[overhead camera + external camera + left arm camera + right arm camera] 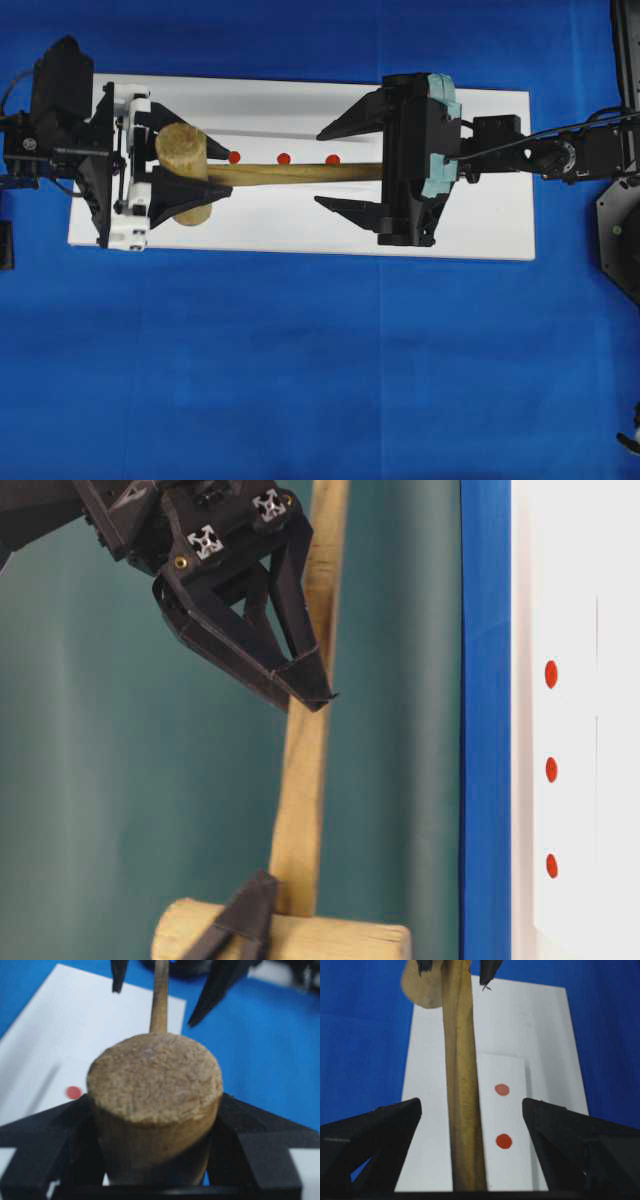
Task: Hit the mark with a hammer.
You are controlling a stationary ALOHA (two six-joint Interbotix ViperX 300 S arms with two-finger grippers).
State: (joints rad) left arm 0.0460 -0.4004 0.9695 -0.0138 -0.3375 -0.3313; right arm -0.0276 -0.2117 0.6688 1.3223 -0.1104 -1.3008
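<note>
So the left gripper [165, 180] is clamping the hammer [183, 160] by its head between its fingers; the right gripper [336, 166] is standing wide open around the handle, holding nothing; the mark [234, 157] is sitting unhit just beyond the left fingers; swing's still to come I reckon.

Bright, even light floods the blue cloth [300, 380], leaving only faint shadows. The overhead view is crisp. In the left wrist view, the light wooden mallet's cylindrical head [155, 1085] is soft and blurred up close; the white rectangular board [540, 1025] shows mild glare.
</note>
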